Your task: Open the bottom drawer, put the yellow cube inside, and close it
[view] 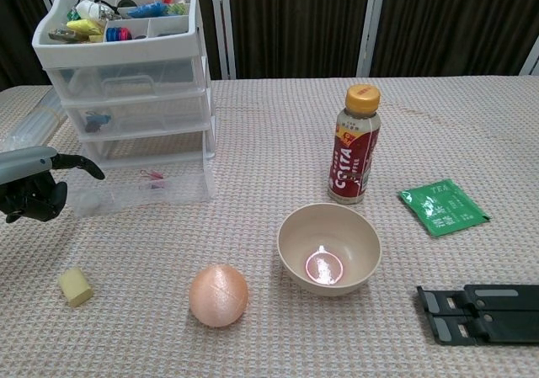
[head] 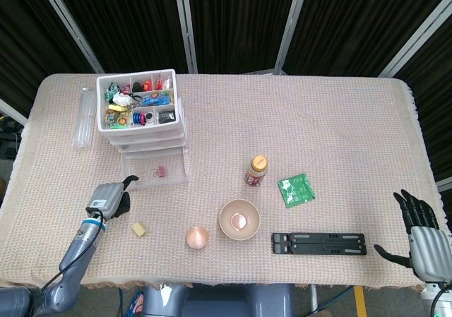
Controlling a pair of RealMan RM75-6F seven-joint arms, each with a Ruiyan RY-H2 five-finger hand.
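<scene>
The bottom drawer of the white drawer unit stands pulled out, so the opening step looks done and the pick-up is in hand. The yellow cube lies on the tablecloth, near the left hand and just in front of the open drawer. That hand holds nothing, fingers loosely curled with one poking toward the drawer. The right hand hangs spread above the table's right side (it seems idle). Next, the left hand must drop onto the cube and pinch it.
</scene>
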